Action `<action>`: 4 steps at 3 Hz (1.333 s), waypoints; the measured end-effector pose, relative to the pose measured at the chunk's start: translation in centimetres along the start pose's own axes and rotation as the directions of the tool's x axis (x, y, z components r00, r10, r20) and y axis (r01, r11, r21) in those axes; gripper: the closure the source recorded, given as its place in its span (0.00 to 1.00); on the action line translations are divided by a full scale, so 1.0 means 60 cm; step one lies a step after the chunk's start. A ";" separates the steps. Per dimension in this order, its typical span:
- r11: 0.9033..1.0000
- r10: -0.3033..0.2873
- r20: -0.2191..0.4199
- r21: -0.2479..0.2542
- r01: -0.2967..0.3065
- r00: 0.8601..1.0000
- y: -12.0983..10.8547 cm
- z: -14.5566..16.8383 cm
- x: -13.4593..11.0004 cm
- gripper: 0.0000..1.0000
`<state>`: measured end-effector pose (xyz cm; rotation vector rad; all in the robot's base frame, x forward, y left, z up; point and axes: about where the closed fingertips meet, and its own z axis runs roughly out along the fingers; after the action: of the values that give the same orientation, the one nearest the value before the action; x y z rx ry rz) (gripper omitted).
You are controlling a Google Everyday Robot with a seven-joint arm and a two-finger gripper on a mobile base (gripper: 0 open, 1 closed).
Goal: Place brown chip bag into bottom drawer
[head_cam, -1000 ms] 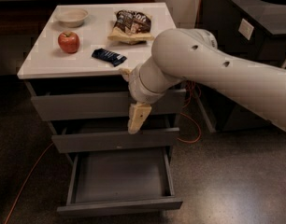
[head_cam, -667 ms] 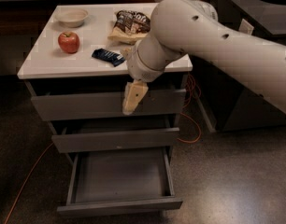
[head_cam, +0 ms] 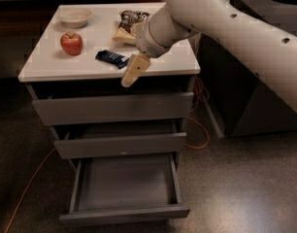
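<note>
The brown chip bag (head_cam: 130, 24) lies on the white cabinet top (head_cam: 153, 62), toward the back and right of centre, its dark upper part facing away and its tan part nearer me. My gripper (head_cam: 134, 71) hangs at the top's front edge, just in front of and higher than the bag and not touching it, pointing down and left. It holds nothing. The bottom drawer (head_cam: 124, 212) is pulled out, and its shallow grey interior has nothing in it.
On the cabinet top are a red apple (head_cam: 71, 43), a white bowl (head_cam: 74, 16) and a small dark-blue wrapped bar (head_cam: 112, 58) just left of my gripper. The middle drawer (head_cam: 120, 145) stands slightly out. An orange cable (head_cam: 27, 188) runs over the floor. A dark unit (head_cam: 250, 101) stands to the right.
My arm has risen from in front of the upper drawers to the front edge of the cabinet top, closer to the chip bag. Nothing on the cabinet has moved.
</note>
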<state>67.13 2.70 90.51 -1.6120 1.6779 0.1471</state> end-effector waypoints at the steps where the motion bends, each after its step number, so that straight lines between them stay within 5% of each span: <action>1: 0.991 0.084 0.061 0.102 -0.090 0.995 -0.073 0.006 0.019 0.00; 2: 0.960 0.193 0.126 0.183 -0.214 0.973 -0.158 0.031 0.062 0.00; 4: 0.911 0.318 0.181 0.216 -0.353 0.931 -0.262 0.096 0.115 0.00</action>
<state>84.45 -2.40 89.14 -1.0961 1.7735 0.2128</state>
